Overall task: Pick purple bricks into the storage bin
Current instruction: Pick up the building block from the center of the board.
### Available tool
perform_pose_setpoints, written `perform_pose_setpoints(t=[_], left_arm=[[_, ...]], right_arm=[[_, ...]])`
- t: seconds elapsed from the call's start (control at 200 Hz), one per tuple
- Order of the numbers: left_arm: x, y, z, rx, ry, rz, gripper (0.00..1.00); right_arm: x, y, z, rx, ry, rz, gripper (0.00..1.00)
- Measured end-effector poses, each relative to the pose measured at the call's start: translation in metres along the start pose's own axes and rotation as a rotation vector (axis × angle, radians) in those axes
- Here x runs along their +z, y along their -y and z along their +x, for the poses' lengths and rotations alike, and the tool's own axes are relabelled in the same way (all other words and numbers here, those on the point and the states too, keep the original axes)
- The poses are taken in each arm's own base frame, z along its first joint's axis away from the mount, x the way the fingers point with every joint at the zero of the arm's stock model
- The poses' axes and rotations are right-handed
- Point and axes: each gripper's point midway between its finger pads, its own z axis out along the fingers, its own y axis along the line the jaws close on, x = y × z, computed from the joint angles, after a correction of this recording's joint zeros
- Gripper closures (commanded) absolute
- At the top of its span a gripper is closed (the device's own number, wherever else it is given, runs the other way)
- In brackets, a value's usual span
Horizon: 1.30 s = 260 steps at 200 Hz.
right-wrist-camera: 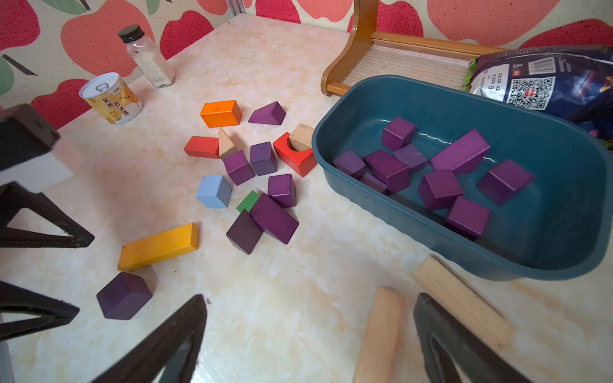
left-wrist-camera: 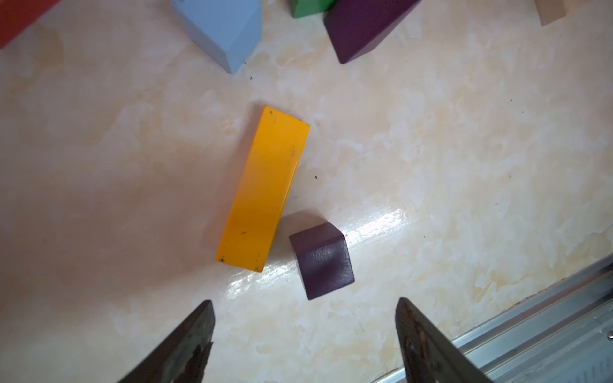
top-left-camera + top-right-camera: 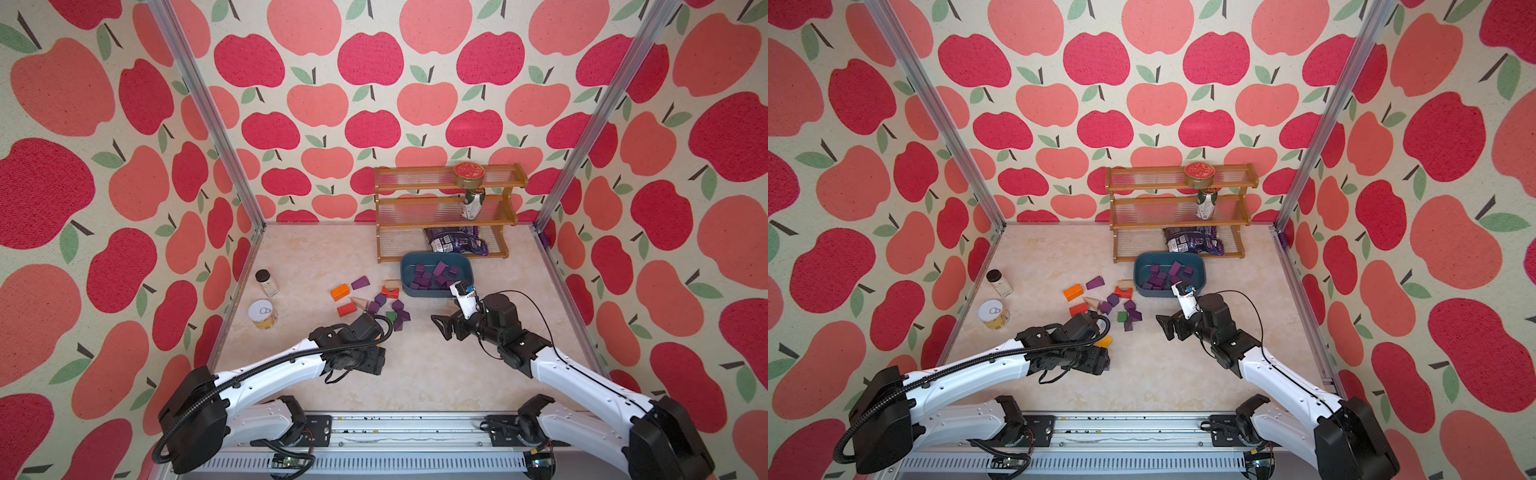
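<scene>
Several purple bricks [image 1: 439, 189] lie inside the teal storage bin [image 3: 468, 272], which shows in both top views. More purple bricks [image 1: 273, 217] sit in the mixed pile on the table, with a purple wedge [image 3: 360, 283] at its far side. One purple cube [image 2: 321, 262] lies alone by a long yellow block [image 2: 263, 189]. My left gripper [image 2: 305, 318] is open just short of that cube, with nothing between its fingers. My right gripper [image 1: 308, 331] is open and empty above the table near the bin's front corner.
A wooden shelf rack [image 3: 449, 208] with a tin, a can and a purple snack bag [image 3: 455, 241] stands behind the bin. A glass jar [image 3: 266, 282] and a yellow can [image 3: 262, 313] are at the left. Plain wood blocks [image 1: 381, 331] lie by my right gripper. A metal rail [image 2: 530, 315] runs close to the cube.
</scene>
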Motion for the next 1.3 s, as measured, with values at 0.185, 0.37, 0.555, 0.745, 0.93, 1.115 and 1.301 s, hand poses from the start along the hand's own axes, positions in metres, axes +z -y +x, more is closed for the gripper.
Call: perform_pose_setpoints(t=[0.185,0.37,0.555,0.745,0.93,1.115,1.301], left_arm=[[0.004,0.004,-0.002,0.005,0.003,-0.018,0.22],[0.009,0.002,0.001,0.007,-0.002,-0.05,0.27],[0.013,0.001,0.001,0.016,-0.003,-0.069,0.3],[0.015,0.006,-0.001,0.027,0.003,-0.07,0.37],[0.018,0.008,-0.004,0.031,0.0,-0.072,0.44],[0.025,0.007,-0.002,0.033,-0.019,-0.086,0.48],[0.028,0.008,-0.002,0.036,-0.023,-0.088,0.49]], right_arm=[[0.0,0.003,-0.001,-0.002,0.013,0.017,0.01],[-0.003,0.005,0.003,-0.003,0.021,0.033,0.01],[-0.007,0.005,0.002,-0.017,0.048,0.034,0.01],[-0.008,0.003,0.005,-0.027,0.062,0.021,0.01],[-0.012,0.002,-0.001,-0.038,0.088,0.018,0.01],[-0.014,0.004,-0.001,-0.039,0.099,0.036,0.01],[-0.016,0.005,0.0,-0.043,0.106,0.044,0.01]])
